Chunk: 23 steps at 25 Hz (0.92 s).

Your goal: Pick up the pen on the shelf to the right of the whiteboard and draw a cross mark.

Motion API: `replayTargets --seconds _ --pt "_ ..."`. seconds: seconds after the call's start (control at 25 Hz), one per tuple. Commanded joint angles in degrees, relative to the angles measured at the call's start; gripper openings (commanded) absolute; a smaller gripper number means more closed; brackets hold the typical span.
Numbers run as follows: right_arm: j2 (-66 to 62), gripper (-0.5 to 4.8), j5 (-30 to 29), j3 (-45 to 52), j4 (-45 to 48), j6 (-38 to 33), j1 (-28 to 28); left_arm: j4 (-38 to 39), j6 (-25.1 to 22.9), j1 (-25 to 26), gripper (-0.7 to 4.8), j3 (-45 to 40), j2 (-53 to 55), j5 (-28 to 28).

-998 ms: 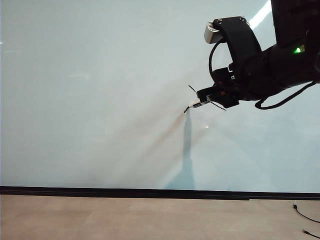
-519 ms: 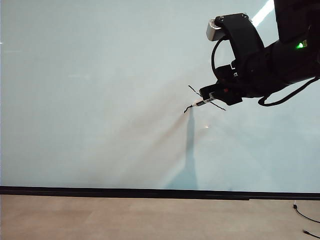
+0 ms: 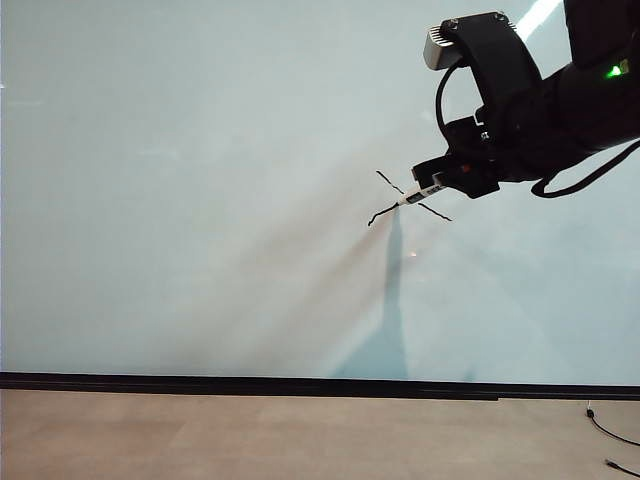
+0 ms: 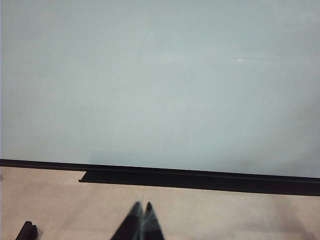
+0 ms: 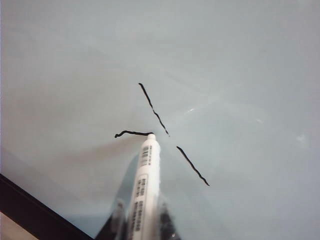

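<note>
The whiteboard (image 3: 200, 180) fills the exterior view. At its upper right my right gripper (image 3: 437, 184) is shut on the pen (image 3: 420, 192), a slim white marker whose tip touches the board. In the right wrist view the pen (image 5: 145, 180) runs out between the dark fingers of my right gripper (image 5: 142, 222). Its tip sits at the end of a short wavy stroke of the cross mark (image 5: 152, 107), beside the gap in the long diagonal stroke. The cross mark (image 3: 384, 214) is thin and black. My left gripper (image 4: 142, 206) hangs shut and empty above the tan floor. The shelf is out of view.
A thin black strip (image 3: 250, 384) edges the board's bottom, with tan floor (image 3: 250, 435) below it. A black ledge (image 4: 200, 178) runs under the board in the left wrist view. A small black object (image 4: 27, 231) lies on the floor, and a cable (image 3: 605, 430) lies at the far right.
My right gripper has moved right and slightly up with the pen on the board. The short stroke has grown from its lower-left end towards the long diagonal. The left gripper has not moved.
</note>
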State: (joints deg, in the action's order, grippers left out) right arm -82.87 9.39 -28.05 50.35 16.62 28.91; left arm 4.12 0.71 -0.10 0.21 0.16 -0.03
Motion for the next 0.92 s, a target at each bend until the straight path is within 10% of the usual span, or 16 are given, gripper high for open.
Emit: replayTargets --seconds 0.04,0.92 --pt "1.2 -0.06 3.8 -0.4 1.7 1.4 -0.6 -0.3 -0.2 0.0 -0.04 0.2 0.0 0.2" --pt "7.0 -0.06 7.5 -0.4 -0.7 5.9 -2.0 -0.3 -0.2 0.0 -0.05 0.2 0.0 0.2"
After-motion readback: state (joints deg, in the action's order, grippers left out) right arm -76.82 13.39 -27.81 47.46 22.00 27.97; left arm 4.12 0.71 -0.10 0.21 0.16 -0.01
